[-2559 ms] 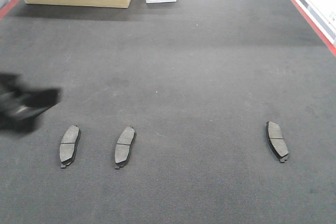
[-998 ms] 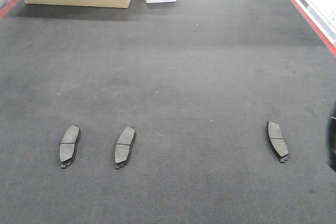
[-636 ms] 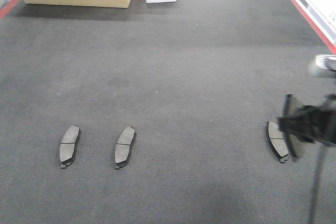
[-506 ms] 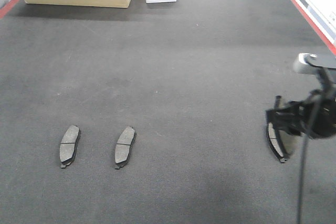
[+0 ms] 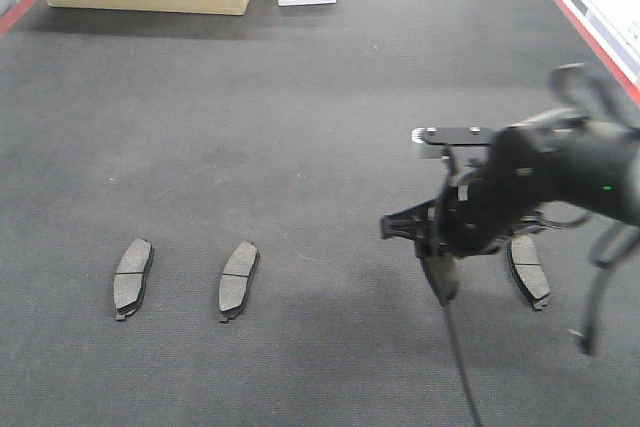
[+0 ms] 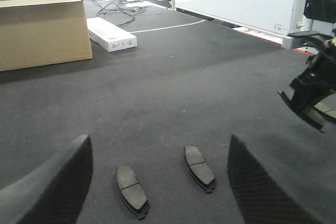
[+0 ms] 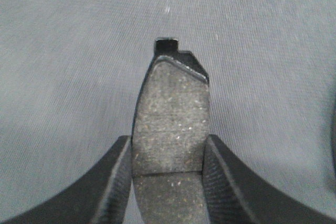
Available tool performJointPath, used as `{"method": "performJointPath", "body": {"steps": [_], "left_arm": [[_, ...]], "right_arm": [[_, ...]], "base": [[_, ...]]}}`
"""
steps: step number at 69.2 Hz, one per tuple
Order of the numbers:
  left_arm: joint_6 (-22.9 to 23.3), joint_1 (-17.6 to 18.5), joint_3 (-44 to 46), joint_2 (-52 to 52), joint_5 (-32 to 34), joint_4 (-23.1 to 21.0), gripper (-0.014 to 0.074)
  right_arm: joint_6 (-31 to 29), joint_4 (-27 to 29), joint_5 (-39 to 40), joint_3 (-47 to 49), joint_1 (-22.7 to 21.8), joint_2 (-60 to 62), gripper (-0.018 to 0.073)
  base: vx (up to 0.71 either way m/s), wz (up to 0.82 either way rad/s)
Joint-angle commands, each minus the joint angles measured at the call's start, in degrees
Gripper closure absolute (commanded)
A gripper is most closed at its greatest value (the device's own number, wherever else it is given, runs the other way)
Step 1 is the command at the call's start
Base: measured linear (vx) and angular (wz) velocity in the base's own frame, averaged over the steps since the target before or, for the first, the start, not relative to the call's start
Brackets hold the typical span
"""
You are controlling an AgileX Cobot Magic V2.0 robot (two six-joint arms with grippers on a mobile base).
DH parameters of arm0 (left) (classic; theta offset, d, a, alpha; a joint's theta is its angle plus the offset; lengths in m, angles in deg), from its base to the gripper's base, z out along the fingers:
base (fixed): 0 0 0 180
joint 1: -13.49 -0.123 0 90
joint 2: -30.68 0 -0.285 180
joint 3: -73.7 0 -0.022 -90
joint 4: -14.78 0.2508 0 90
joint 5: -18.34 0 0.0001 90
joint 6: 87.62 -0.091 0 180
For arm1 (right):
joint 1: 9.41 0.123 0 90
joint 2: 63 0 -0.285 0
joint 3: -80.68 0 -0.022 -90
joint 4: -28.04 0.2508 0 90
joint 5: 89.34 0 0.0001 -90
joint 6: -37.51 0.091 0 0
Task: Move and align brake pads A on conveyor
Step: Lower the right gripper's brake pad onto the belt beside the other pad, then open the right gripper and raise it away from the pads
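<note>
Above the grey belt [image 5: 300,127], right gripper [image 7: 168,182] clamped on one brake pad [image 7: 170,129], squeezed edge to edge between both fingers [image 7: 113,182] and hanging clear of the carpet. Lying flat on the belt: two pads [image 5: 133,275] [image 5: 238,275] side by side at left, another [image 5: 529,269] just right of the gripper. Left gripper [image 6: 157,182] spread wide, holding nothing.
</note>
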Motion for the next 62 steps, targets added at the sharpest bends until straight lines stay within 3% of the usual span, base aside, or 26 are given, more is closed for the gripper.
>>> {"method": "performJointPath", "body": {"steps": [1, 14, 38, 47, 62], "left_arm": [[0.1, 0.1, 1.2, 0.8, 3.8, 0.4, 0.0074], [0.1, 0.1, 1.2, 0.8, 3.8, 0.4, 0.0074], [0.1, 0.1, 1.2, 0.8, 3.8, 0.4, 0.0074], [0.1, 0.1, 1.2, 0.8, 3.8, 0.4, 0.0074], [0.1, 0.1, 1.2, 0.8, 3.8, 0.4, 0.0074]], "right_arm": [[3.6, -3.6, 1.1, 4.0, 0.5, -0.4, 0.0521], [3.6, -3.6, 0.0, 7.6, 0.4, -5.9, 0.044], [3.5, -3.9, -1.6, 11.6, 0.4, -10.4, 0.0078], [2.8, -5.6, -1.8, 11.8, 0.4, -6.6, 0.005], [-3.3, -9.3, -7.5, 11.7, 0.4, 1.4, 0.0052]], "base": [[0.0, 0.0], [0.0, 0.0], [0.0, 0.0], [0.0, 0.0], [0.0, 0.0]]}}
